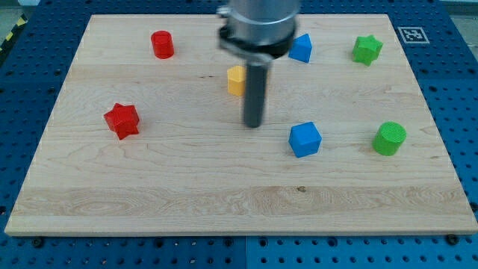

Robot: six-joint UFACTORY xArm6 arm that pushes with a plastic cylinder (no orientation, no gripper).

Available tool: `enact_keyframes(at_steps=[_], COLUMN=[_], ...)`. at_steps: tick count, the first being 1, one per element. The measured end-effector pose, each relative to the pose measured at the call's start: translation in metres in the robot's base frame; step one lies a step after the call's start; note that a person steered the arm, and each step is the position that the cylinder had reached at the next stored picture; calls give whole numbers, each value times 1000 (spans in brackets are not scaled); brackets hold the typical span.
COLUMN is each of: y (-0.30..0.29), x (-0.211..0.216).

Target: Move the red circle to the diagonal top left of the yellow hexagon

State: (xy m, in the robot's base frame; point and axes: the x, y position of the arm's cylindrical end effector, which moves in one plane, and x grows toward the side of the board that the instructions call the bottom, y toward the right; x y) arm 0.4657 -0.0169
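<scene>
The red circle [162,44] sits near the top left of the wooden board [224,194], well apart from the yellow hexagon [236,80], which is partly hidden behind the dark rod at the board's upper middle. The rod carries no jaws and holds nothing; my tip [254,125] rests on bare wood just below and to the view's right of the hexagon, far from the circle. To do this well, I'd judge the tip should swing wide around the hexagon, come in on the circle's left side, and nudge it rightward in short strokes, stopping just up-left of the hexagon.
</scene>
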Motion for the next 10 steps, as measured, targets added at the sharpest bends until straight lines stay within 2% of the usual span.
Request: enact_keyframes(at_steps=[1,3,4,5,6,7,8,9,10], y=[-89,-187,-190,-146,-107,-122,-168,-171,-135], x=[-7,-103,-105,-127,-175,-167,-150,-182,-215])
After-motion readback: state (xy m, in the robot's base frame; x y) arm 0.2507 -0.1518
